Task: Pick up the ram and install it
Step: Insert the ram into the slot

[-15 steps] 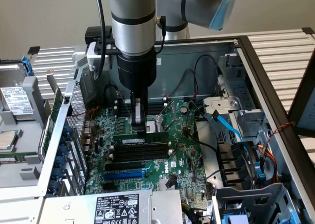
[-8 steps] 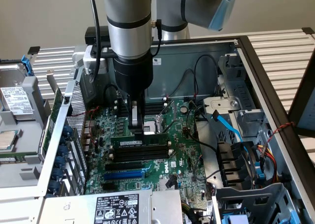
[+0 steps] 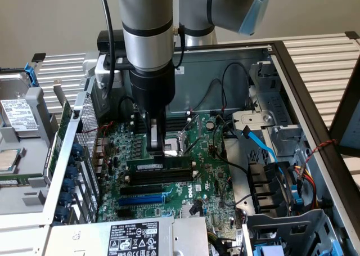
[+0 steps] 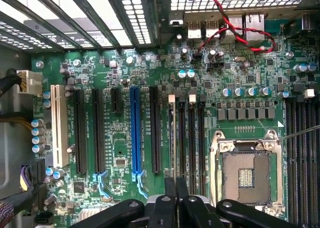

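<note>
My hand [image 3: 158,152] is clenched narrow on the upper edge of the ram [image 3: 160,165]. The ram stands on edge on the motherboard [image 3: 209,174], in the exterior view at twelve o'clock from the blue slot [image 3: 140,200], with a black slot [image 3: 157,184] between. It looks held at a slot, though I cannot tell how deep it sits.

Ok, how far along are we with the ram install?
Done: the ram is picked up and stands on edge at the black memory slots beside the CPU socket. In hand: the end effector is closed on its top edge. Left: seating; I cannot tell whether it is pressed fully home.
</note>
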